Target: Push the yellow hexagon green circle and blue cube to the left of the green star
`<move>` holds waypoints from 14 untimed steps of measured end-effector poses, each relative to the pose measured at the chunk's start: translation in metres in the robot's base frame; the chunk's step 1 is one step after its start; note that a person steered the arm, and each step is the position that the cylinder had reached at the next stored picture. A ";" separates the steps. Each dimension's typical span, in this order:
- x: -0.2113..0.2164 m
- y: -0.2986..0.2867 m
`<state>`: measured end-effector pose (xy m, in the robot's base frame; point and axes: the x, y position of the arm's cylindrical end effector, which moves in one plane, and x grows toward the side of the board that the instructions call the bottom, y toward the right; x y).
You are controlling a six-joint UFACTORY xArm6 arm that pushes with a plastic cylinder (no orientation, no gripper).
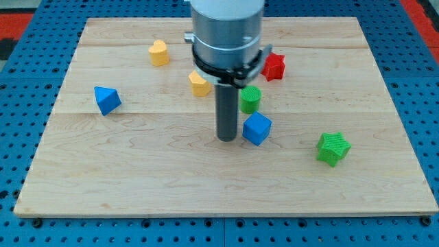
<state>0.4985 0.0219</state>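
Though no writing shows, my tip (227,139) sits beside the blue cube (257,128).

So the arm's end is showing as a fat, smooth silver-grey cylinder (227,27) with a black ring clamp (226,65) wrapping its bottom edge, small tabs sticking out at 3 and 9 o'clock. A straight dark grey rod (227,110) is hanging below, matte, with my tip (227,139) looking flat-ended.
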 end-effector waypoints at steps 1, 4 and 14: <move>0.001 0.053; -0.054 -0.073; -0.038 0.014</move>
<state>0.4608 0.0355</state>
